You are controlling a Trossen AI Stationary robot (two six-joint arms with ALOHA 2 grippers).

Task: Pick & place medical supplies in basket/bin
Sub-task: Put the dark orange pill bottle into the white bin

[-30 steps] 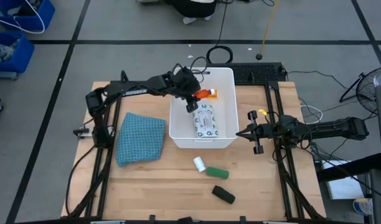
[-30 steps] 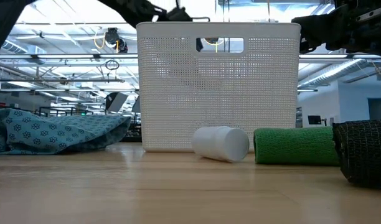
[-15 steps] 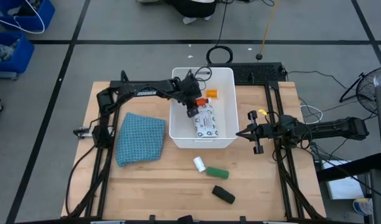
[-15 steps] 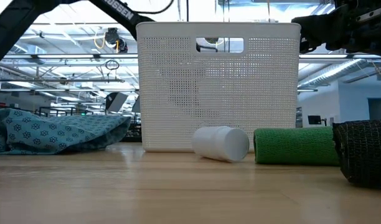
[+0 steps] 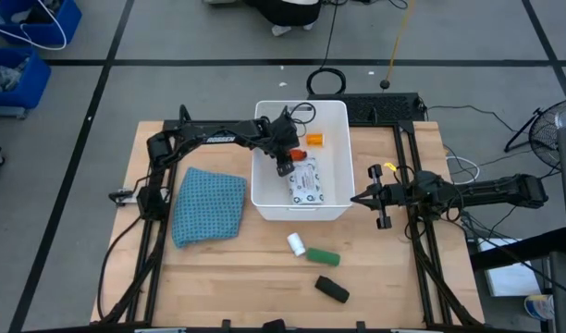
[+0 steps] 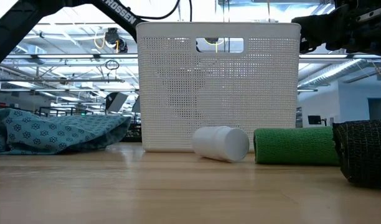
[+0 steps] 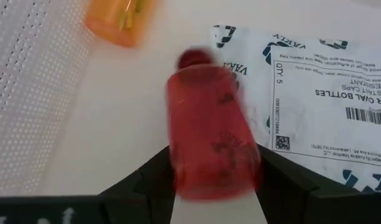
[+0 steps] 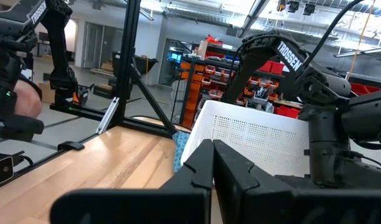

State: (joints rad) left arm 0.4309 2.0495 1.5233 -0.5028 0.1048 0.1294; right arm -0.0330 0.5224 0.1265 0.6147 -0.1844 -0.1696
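Note:
The white bin [image 5: 257, 190] stands at the table's far middle. In it lie the white printed packet [image 5: 307, 183] and the orange bottle [image 5: 315, 140]. My left gripper [image 5: 286, 165] reaches down into the bin, open, with the red bottle [image 7: 210, 137] between its fingers, over the bin floor and the packet's edge [image 7: 315, 87]. The white roll [image 5: 296, 244], green block [image 5: 324, 256] and black block [image 5: 332, 289] lie on the table near the bin. My right gripper [image 5: 357, 197] waits shut, right of the bin. My left gripper's fingers [image 7: 154, 180] stand on either side of the red bottle's wide end [image 7: 209, 183], pointing down into the bin. The bottle shows blurred while the fingers are sharp. I cannot tell whether they touch it.
A blue-teal cloth [image 5: 209, 205] lies left of the bin. In the low view the roll [image 6: 221, 143], green block [image 6: 295, 146] and black block [image 6: 365, 155] lie before the bin's wall [image 6: 215, 87]. Blue crates [image 5: 24, 46] stand on the floor, far left.
My left gripper has gone down into the bin with the red bottle, a little toward the table's near edge, and now stands low over the bin floor beside the packet.

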